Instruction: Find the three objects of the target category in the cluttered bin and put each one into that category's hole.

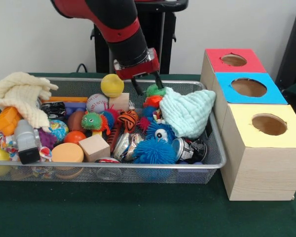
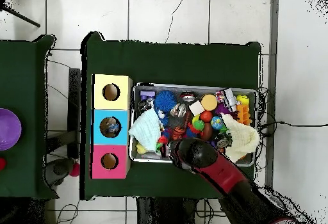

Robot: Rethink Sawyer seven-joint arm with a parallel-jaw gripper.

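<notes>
The silver wire-mesh bin (image 1: pixel 138 165) is full of toys; it also shows in the overhead view (image 2: pixel 192 86). My gripper (image 1: pixel 148 84) hangs over the bin's far side. It is open and empty, just above a green spiky ball (image 1: pixel 155 90). One shiny, crinkly see-through piece lies near the front rim, at the middle (image 1: pixel 122 146). It may be a film bag, but I cannot tell for sure. In the overhead view the arm (image 2: pixel 192 154) hides the gripper.
Three wooden boxes with holes stand right of the bin: red top (image 1: pixel 234 60), blue (image 1: pixel 249 88), yellow (image 1: pixel 269 124). A pale blue knitted cloth (image 1: pixel 190 111), a cream cloth (image 1: pixel 22 94), a yellow ball (image 1: pixel 112 85) and a blue spiky ball (image 1: pixel 154 152) lie in the bin.
</notes>
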